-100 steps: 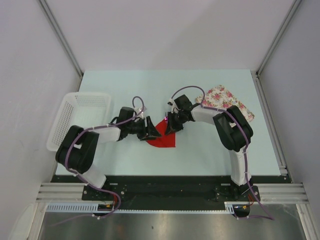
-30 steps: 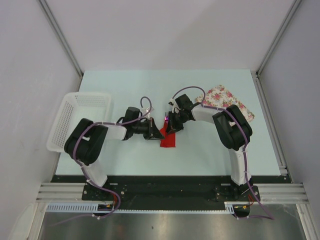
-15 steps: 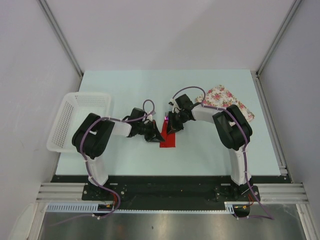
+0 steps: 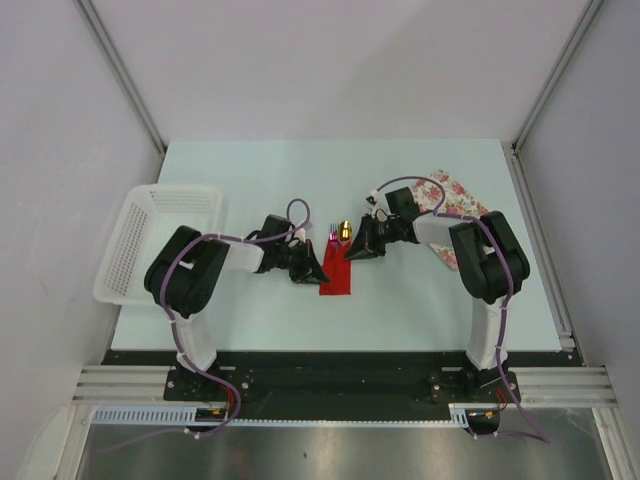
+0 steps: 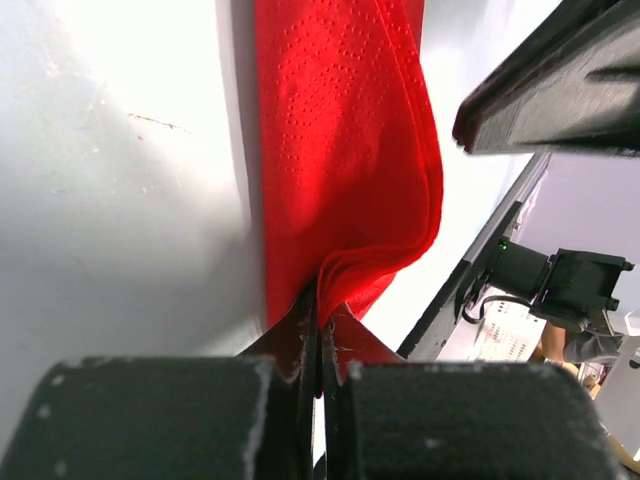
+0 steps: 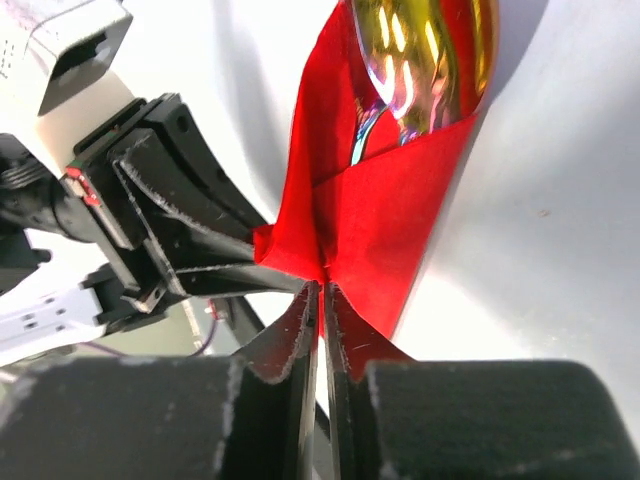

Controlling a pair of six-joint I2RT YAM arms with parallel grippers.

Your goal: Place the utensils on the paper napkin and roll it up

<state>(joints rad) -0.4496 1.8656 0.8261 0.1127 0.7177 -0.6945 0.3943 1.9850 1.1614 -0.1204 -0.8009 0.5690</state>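
1. Napkin [image 4: 337, 280] lies mid-table [image 4: 300, 170], wrapped into a narrow strip running near to far. Its near end lies flat and unheld.
2. Left jaws are clenched on the strip's left edge, with the paper [image 5: 340, 150] gathered into the pinch. Right jaws come in from the right at the far corner. They are also shut, but holding nothing.
3. Fork [image 4: 331, 237] tines and spoon [image 4: 345, 231] bowl stick out of the strip's far end, side by side. The handles are hidden inside.
4. Risks, my read:
   - Thin paper is pinched in the left jaws, so any pull could tear it.
   - The far end is open, so a tilt or drag could slide the cutlery out.
   - The wrap looks loose and may spring open on release.
5. Far right: floral cloth [image 4: 455, 190], not involved.
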